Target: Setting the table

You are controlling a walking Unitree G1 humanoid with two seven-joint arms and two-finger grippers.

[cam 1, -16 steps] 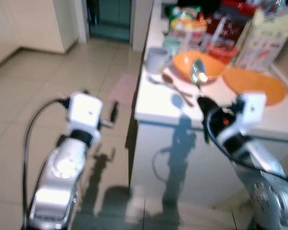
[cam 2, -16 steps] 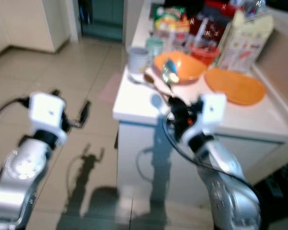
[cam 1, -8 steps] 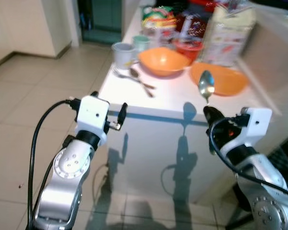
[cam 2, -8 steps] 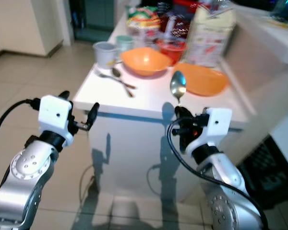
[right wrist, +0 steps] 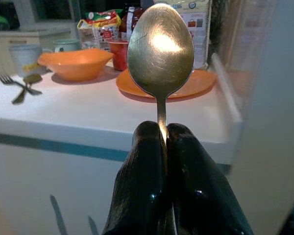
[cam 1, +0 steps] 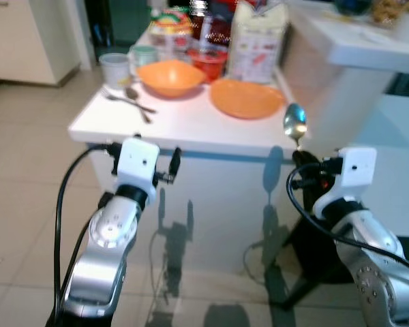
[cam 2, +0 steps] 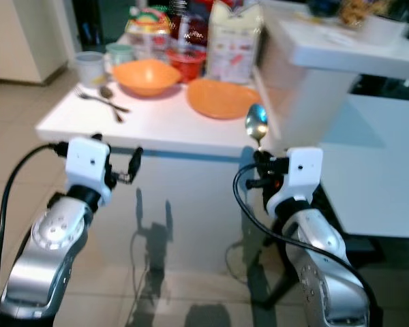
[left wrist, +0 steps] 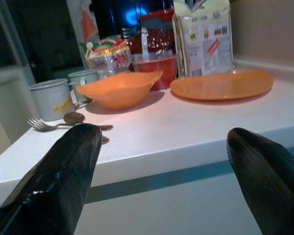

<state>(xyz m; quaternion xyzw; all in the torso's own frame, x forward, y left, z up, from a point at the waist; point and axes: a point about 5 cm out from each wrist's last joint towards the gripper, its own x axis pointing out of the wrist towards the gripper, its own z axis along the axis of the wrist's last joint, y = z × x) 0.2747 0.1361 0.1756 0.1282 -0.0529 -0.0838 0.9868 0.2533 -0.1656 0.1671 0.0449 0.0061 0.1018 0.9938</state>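
Observation:
My right gripper [cam 1: 300, 155] is shut on a metal spoon [cam 1: 294, 125] that stands upright, bowl up, in front of the right corner of the white table [cam 1: 184, 126]; the right wrist view has the spoon [right wrist: 160, 50] rising from the closed fingers [right wrist: 147, 171]. My left gripper [cam 1: 174, 163] is open with nothing in it, held just before the table's front edge. On the table lie an orange plate [cam 1: 247, 97], an orange bowl [cam 1: 170, 76], and a fork and spoon [cam 1: 129, 101] at the left.
Cups [cam 1: 116, 67], a red container [cam 1: 208, 61], a carton [cam 1: 258, 41] and snack packets [cam 1: 172, 20] crowd the table's back. A taller white counter [cam 1: 354, 41] stands to the right. Tiled floor [cam 1: 20, 204] lies to the left and in front.
The camera has swung so the table now sits left and further off. My right gripper still holds the spoon upright; both arms keep their pose.

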